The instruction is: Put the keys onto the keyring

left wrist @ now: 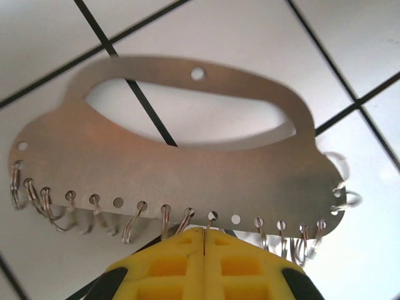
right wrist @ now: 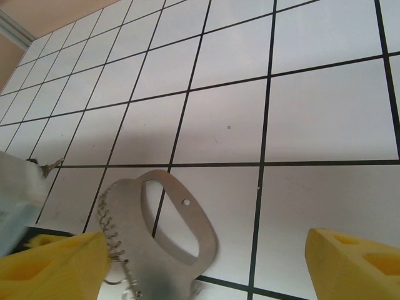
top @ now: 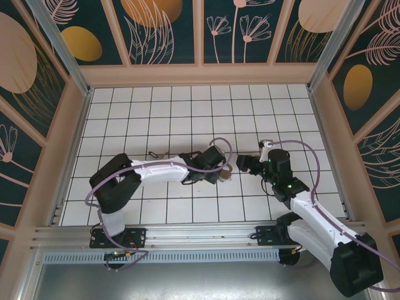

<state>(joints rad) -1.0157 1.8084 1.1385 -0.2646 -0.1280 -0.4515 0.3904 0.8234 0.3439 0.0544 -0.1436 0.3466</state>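
We see the left pincer clamped shut on the ringed edge of the keyring; the right pincer gapes wide just beside it; open tabletop tiles stretch beyond

1. Tiled floor is lying open to you from mid-table to the far wall.
2. Left arm is stretching across the centre, blocking that lane.
3. Keyring, pinched in the left gripper, is standing just ahead of your spread right gripper.
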